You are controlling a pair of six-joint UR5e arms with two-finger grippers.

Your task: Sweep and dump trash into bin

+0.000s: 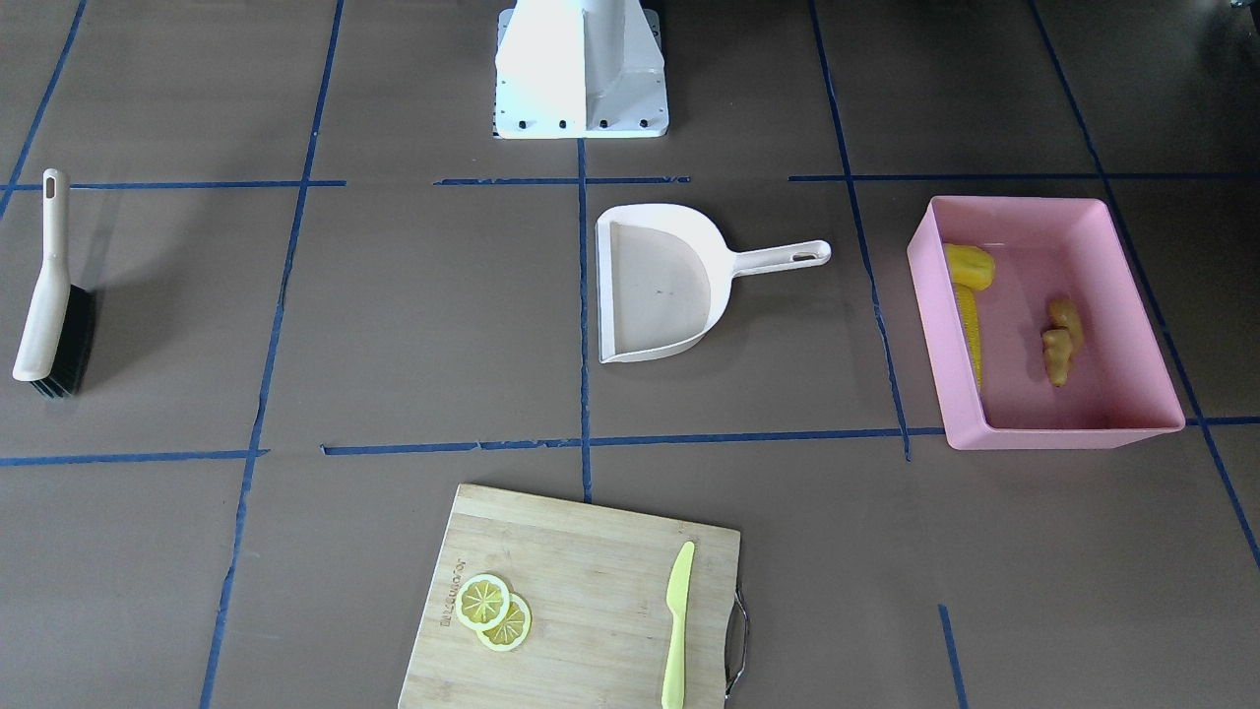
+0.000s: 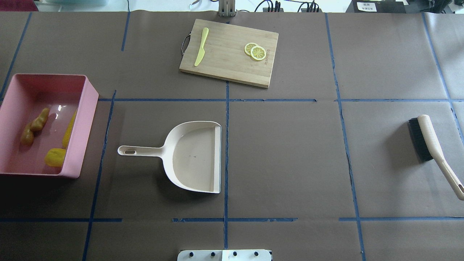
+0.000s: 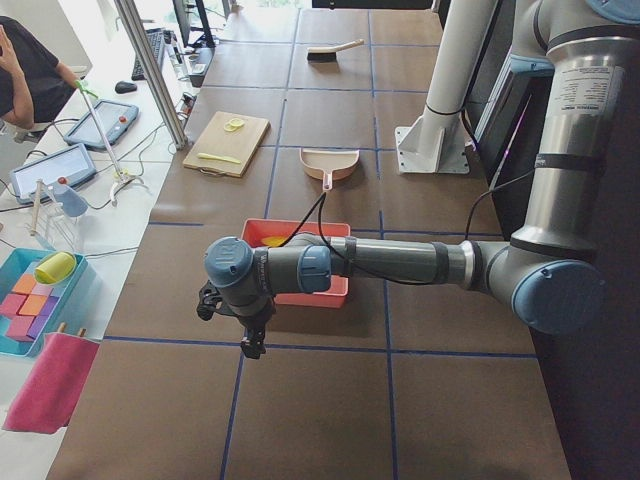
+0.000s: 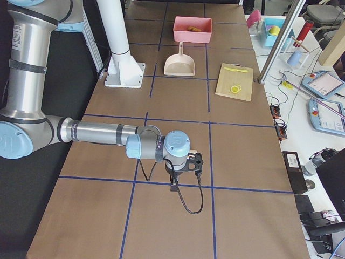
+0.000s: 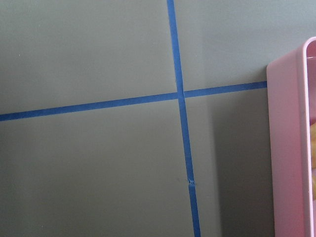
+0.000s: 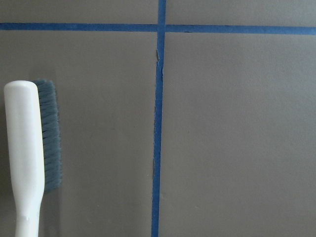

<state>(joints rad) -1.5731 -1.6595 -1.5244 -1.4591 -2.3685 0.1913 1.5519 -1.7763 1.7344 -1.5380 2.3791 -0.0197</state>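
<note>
Trash first, where is it? asks my friend on the line.

All three toy foods are in the big shallow pink plastic bin (image 1: 1068,433), I say. The long yellow corn cob (image 1: 973,330) lies along one wall. The round yellow potato lump (image 1: 970,264) sits at its end. The knobbly tan ginger root (image 1: 1061,340) lies apart, near the middle.

And the tools?

The cream plastic dustpan (image 1: 660,295) lies flat on the brown table (image 1: 394,315) with nothing in it, its handle pointing at the bin. The cream brush with dark bristles (image 1: 44,295) lies far off on the other side. Nothing holds them. I think that is because the sweeping and dumping are done.

And the hands?

The left gripper (image 3: 250,338) hangs over the table just outside the bin wall. The right gripper (image 4: 175,181) hangs by the brush. I see both only from the side, but their fingers are spread.

Anything left?

Only two round yellow lemon slices (image 1: 495,611) and a lime-green plastic knife (image 1: 677,620) on the wooden board (image 1: 591,551). Those are not trash.
</note>
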